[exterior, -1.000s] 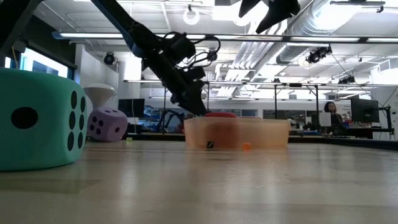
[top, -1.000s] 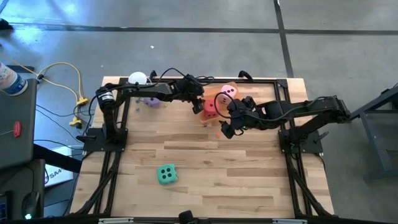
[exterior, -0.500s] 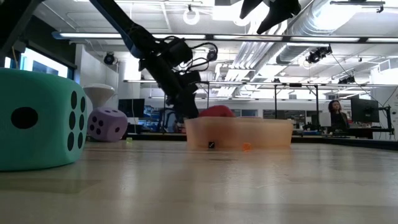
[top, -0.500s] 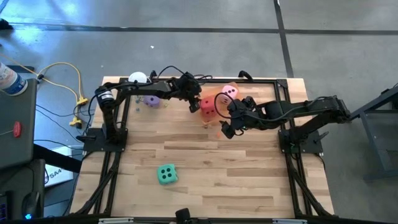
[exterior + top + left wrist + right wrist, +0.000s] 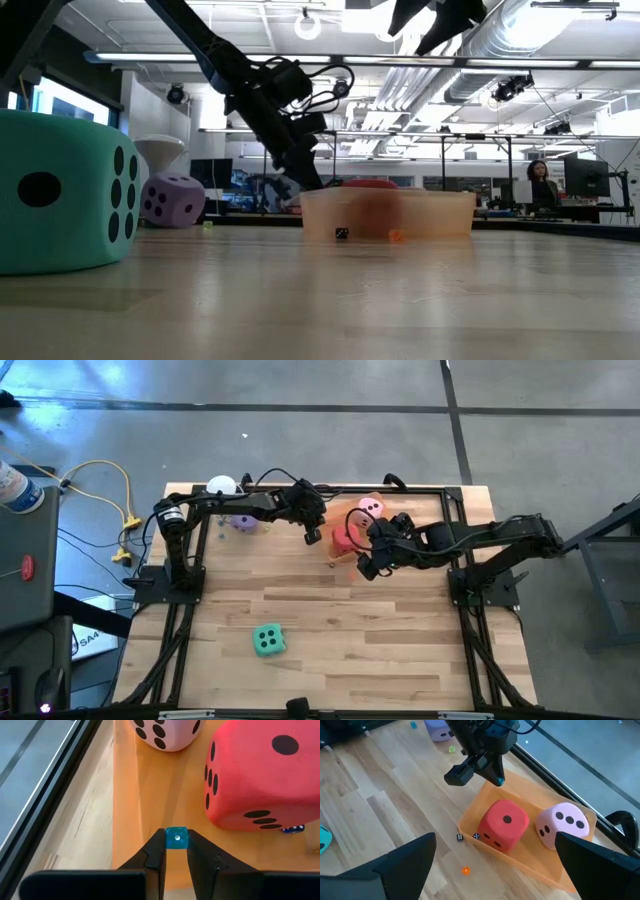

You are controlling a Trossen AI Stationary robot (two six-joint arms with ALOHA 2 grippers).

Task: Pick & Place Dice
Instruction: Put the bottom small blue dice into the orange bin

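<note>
The left pincer reaches over the orange tray, clamped on a tiny blue die seen only by wrist cameras; the right pincer waits apart.

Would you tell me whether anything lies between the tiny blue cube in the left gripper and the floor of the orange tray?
Nothing visible does. The left gripper pinches the tiny translucent blue die over a bare strip of the translucent orange tray; the soft red die sits to one side, apart.

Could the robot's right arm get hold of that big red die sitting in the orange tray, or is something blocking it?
Probably yes. The right gripper is open beside the orange tray, and the red die is bare on top. The left gripper hangs nearby, possibly crowding it.
</note>
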